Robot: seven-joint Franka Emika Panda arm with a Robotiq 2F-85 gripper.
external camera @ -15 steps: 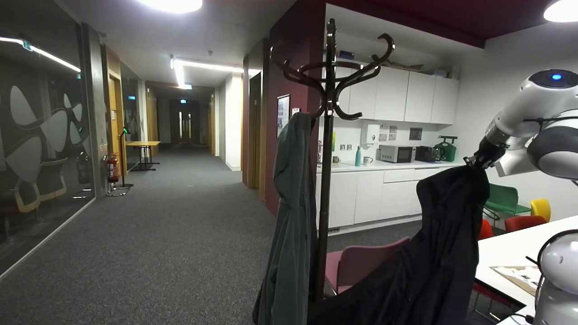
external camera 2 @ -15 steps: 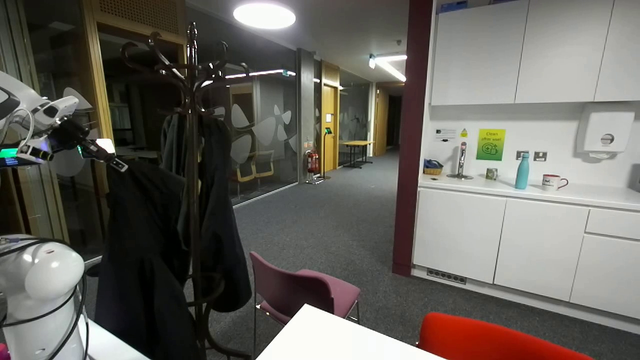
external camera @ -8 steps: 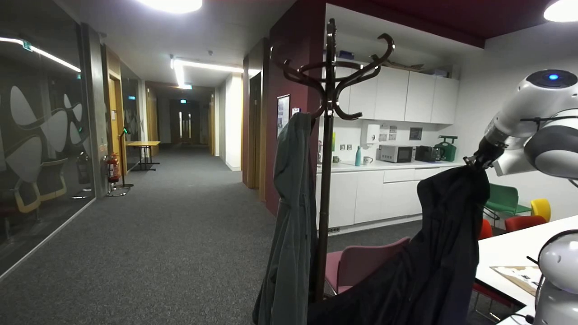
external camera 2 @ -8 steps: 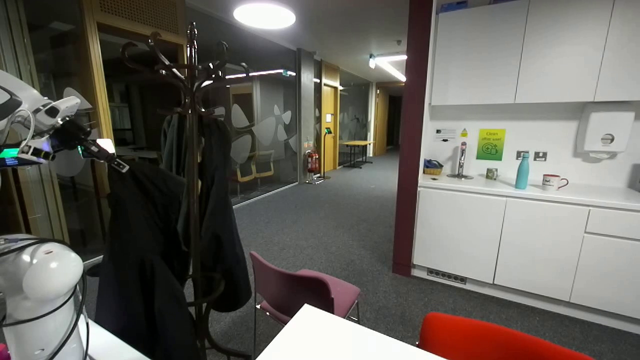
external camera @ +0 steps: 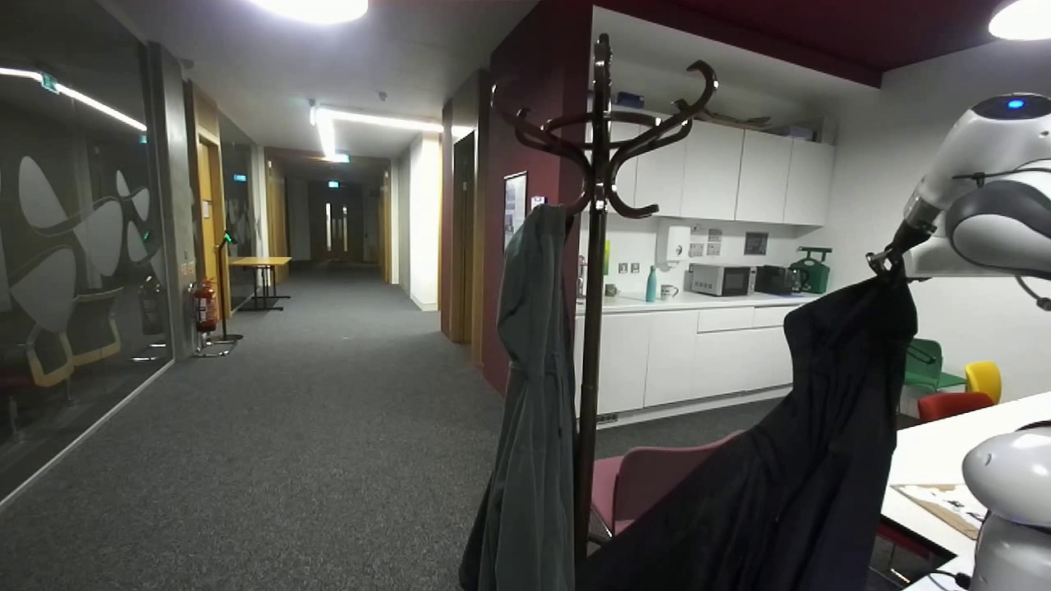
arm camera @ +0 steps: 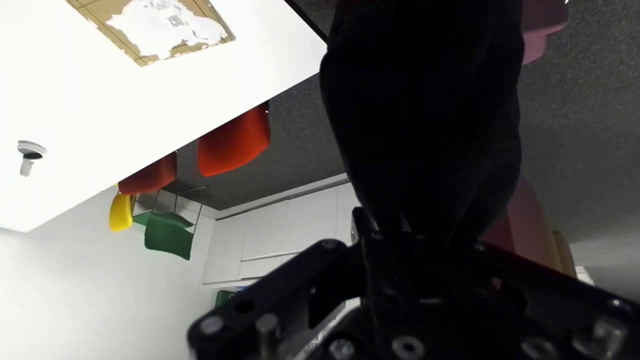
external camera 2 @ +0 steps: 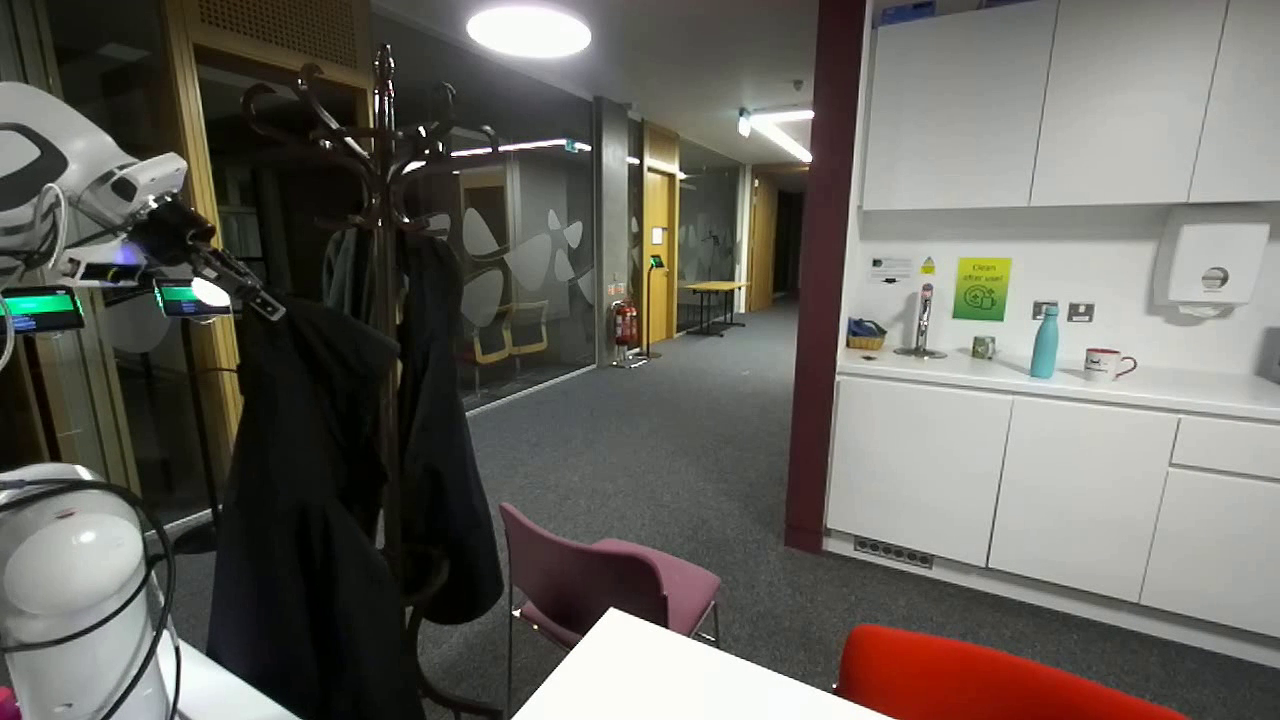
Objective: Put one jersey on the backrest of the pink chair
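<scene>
Your gripper [external camera: 884, 263] clamped on jersey [external camera: 809, 460], top end; jersey hangs ~4 o'clock in an exterior view, pink chair [external camera: 657, 484] ~5. Prob. soft, limp, bottom-heavy; best hold: bunched top.

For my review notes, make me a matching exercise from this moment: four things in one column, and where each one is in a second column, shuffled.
Things
1. black jersey
2. pink chair
3. grey coat
4. turquoise bottle

Places
A. upright on the kitchen counter
B. held in the gripper
C. standing on the carpet
D. hanging from the coat stand

Right pairs
1-B
2-C
3-D
4-A
</scene>
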